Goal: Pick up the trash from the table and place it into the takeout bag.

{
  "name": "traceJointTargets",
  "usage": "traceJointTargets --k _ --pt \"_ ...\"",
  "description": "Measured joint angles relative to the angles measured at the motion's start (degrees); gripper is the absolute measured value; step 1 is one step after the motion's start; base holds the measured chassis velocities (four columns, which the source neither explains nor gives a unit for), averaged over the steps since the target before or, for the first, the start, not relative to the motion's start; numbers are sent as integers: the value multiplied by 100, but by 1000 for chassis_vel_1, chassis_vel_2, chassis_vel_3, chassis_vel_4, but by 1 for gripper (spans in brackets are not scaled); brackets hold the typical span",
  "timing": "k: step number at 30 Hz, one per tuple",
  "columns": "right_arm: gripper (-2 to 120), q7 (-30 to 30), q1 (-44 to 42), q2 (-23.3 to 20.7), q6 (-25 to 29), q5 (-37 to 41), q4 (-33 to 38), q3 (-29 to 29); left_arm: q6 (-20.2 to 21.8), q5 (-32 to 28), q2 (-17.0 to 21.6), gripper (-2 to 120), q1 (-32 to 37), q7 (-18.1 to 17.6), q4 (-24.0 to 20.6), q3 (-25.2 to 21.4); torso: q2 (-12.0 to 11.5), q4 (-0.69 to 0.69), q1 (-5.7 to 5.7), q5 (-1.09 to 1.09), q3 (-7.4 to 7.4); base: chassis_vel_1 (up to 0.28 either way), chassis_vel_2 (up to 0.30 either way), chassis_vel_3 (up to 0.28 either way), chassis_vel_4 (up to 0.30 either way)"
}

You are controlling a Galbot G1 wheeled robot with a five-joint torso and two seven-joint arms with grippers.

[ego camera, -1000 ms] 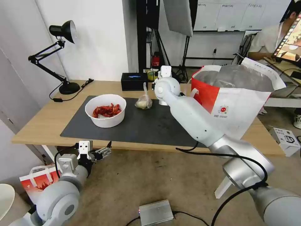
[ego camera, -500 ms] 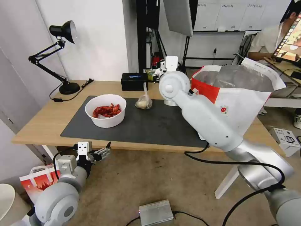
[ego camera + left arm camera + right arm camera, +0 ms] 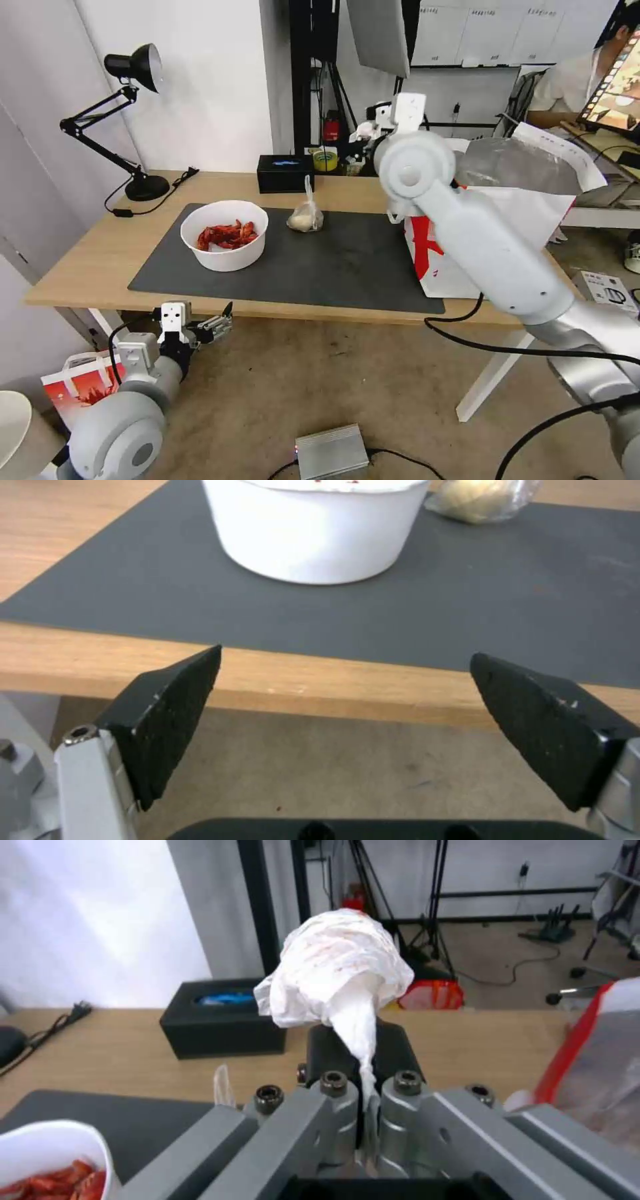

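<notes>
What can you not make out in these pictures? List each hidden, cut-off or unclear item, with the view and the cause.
1. Inside of the takeout bag, head view: the right arm covers its mouth.
2. Tips of the right gripper, right wrist view: the crumpled tissue it is shut on covers them.
3. Contents of the bowl, left wrist view: cut off by the picture edge.
4. Contents of the knotted bag, head view: too small to identify.

A plain white wall fills the upper left of the frame. A black desk lamp (arm jointed, shade turned right) stands before it. Black light stands rise at top centre. The lower half shows mottled brown floor, with a silver metal box at bottom centre and a small white carton at right.
</notes>
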Motion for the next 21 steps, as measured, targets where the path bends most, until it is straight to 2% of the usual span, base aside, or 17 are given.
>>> traceJointTargets --k 2,12,21 --pt "0 6 28 -59 -1 34 20 11 0 14 -18 100 23 1 -13 -12 0 1 0 0 0 0 0 0 0" --pt "0 75 84 -923 -2 380 306 232 0 43 -30 100 29 3 -39 34 0 -2 0 -1 0 0 0 0 0" --pt "0 74 -366 -1609 -1 505 563 647 0 71 -44 100 6 6 -104 180 0 -2 0 2 0 0 0 0 0"
